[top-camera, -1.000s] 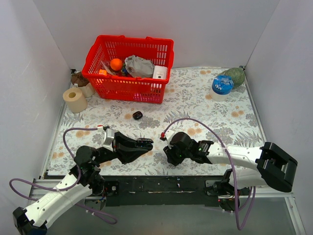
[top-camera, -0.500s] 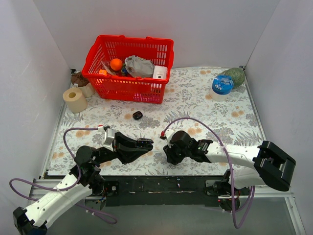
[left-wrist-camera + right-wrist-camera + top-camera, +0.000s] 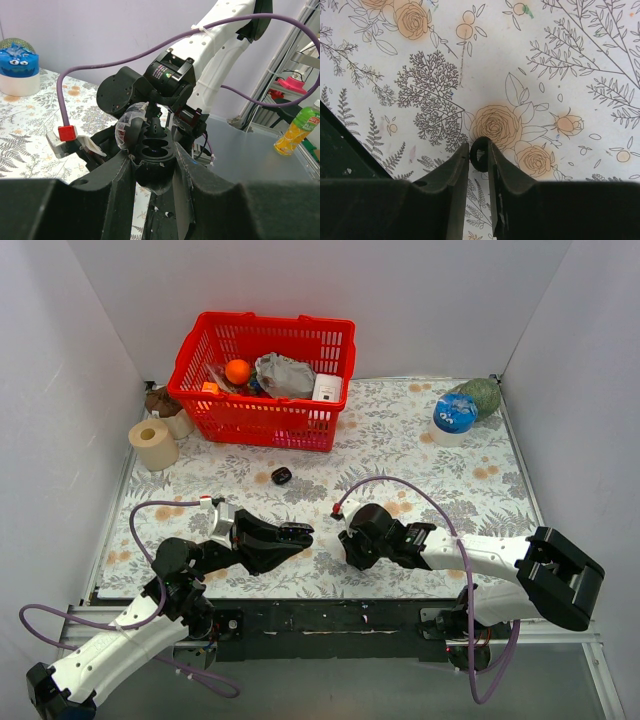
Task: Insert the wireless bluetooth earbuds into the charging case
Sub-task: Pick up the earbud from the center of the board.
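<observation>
Right gripper [image 3: 479, 148] pinched on earbud [image 3: 480, 160], narrower and slightly farther than before | left gripper [image 3: 154, 167] clamps open charging case [image 3: 152, 144] | floral tablecloth [image 3: 400, 450], white walls [image 3: 420, 290]

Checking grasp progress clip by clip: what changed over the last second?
The right end effector shifted a little away from the arm bases, and its fingers narrowed onto a tiny black earbud just above the floral cloth. The left end effector stayed shut on the charging case. The red basket and the loose black piece did not move.
</observation>
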### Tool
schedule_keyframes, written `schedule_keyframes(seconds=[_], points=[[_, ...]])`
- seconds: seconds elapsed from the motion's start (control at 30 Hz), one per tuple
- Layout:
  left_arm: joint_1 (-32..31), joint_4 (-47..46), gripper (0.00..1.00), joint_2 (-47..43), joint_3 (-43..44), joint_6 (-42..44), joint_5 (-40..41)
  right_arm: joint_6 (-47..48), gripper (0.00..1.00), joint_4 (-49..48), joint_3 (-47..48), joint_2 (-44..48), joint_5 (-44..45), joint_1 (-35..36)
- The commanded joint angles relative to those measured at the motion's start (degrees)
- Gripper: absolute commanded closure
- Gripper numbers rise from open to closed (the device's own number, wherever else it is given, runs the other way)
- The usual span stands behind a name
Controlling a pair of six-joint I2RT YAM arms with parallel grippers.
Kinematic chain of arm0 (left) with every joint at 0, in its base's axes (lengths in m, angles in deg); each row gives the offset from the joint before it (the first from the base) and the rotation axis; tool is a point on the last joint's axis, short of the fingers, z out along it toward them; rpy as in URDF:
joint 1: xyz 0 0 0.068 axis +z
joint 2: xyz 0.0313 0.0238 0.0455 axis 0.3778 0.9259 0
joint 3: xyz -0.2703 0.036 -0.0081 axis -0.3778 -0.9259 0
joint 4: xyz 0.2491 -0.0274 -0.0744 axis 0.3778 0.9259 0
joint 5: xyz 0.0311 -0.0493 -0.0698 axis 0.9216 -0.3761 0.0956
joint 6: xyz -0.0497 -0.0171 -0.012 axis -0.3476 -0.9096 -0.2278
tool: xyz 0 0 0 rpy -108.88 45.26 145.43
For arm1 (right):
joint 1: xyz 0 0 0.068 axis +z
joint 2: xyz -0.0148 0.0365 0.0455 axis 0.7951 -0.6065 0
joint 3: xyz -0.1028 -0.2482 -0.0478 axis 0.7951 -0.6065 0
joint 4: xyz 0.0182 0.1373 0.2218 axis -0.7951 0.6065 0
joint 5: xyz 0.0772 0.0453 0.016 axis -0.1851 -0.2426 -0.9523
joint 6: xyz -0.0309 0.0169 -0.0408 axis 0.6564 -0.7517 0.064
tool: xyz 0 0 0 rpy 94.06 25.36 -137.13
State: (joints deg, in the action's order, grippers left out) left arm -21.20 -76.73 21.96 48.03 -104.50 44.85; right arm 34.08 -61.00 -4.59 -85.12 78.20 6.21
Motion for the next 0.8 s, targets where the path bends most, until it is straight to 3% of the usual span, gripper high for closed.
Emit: schedule_keyframes(seconds=[0.0, 0.33, 0.43, 0.77], points=[[-0.2, -0.6, 1.0, 0.53, 0.2, 0.18, 0.46, 0.36, 0.74, 0.8, -1.13, 0.43, 2.78, -0.25], [-0.2, -0.68, 1.0, 0.62, 0.03, 0.09, 0.55, 0.53, 0.88, 1.94, -0.96, -0.01, 4.63, -1.39], [-0.2, -0.51, 1.0, 0.45, -0.06, 0.09, 0.55, 0.53, 0.99, 2.56, -0.61, 0.25, 5.15, -1.57], [-0.2, -1.3, 1.0, 1.41, 0.29, 0.09, 0.54, 1.33, 0.99, 4.58, 0.36, 3.68, 6.12, -2.36]])
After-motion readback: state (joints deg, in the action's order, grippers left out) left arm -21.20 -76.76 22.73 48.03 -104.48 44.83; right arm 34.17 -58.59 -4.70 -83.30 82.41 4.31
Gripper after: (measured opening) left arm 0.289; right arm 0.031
